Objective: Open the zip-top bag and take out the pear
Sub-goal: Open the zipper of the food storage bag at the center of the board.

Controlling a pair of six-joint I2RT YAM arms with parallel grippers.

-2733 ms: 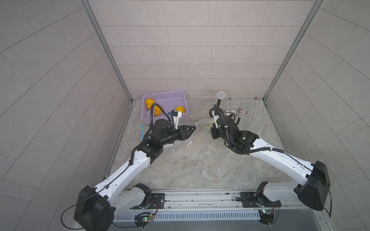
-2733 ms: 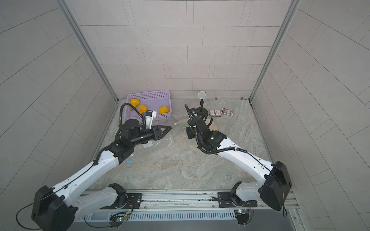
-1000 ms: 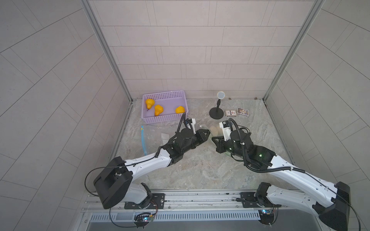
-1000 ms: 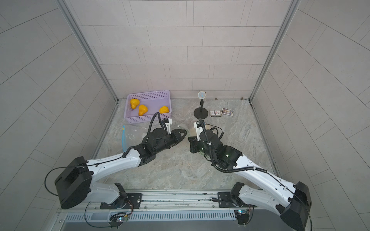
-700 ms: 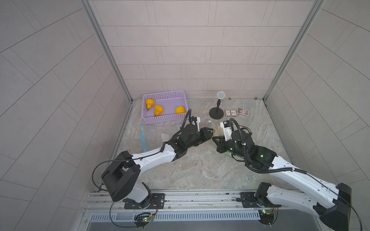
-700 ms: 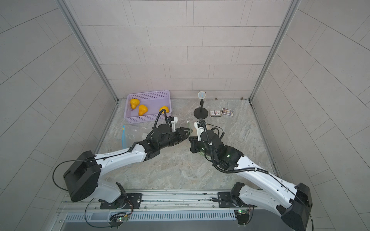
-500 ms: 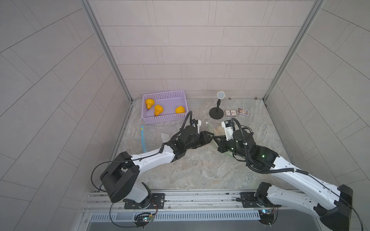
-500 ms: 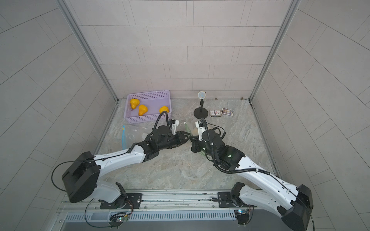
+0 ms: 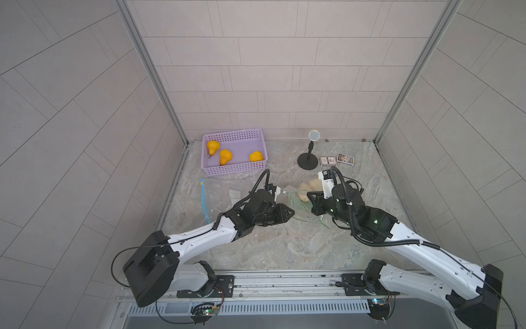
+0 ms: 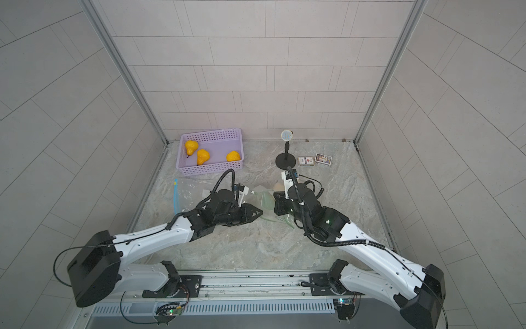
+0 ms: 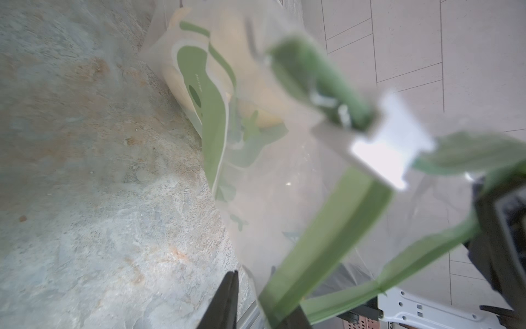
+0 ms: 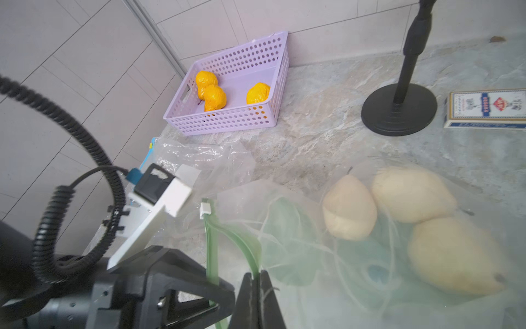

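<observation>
both arms are working the mouth of the zip-top bag (image 9: 296,202) in the middle of the table (image 9: 284,250). the right gripper (image 12: 257,284) has its jaws pressed together on one lip of that mouth. the left gripper (image 9: 289,212) looks pinched on the other lip, with the green zip strip (image 11: 327,236) running in between its fingers. the white slider (image 12: 205,209) sits where the two lips meet, so the mouth looks parted.

now the line that matters: the bag's length runs from the grippers back toward the stand (image 9: 307,163). the pale pears (image 12: 348,208) lie bunched at that far end, inside the bag, straight past the mouth. the right arm is the nearer one.

the count: three pale pears in the bag, three yellow pears (image 9: 225,156) in the one purple basket (image 9: 236,171), one empty clear bag (image 9: 216,193) and two card boxes (image 9: 328,161).
</observation>
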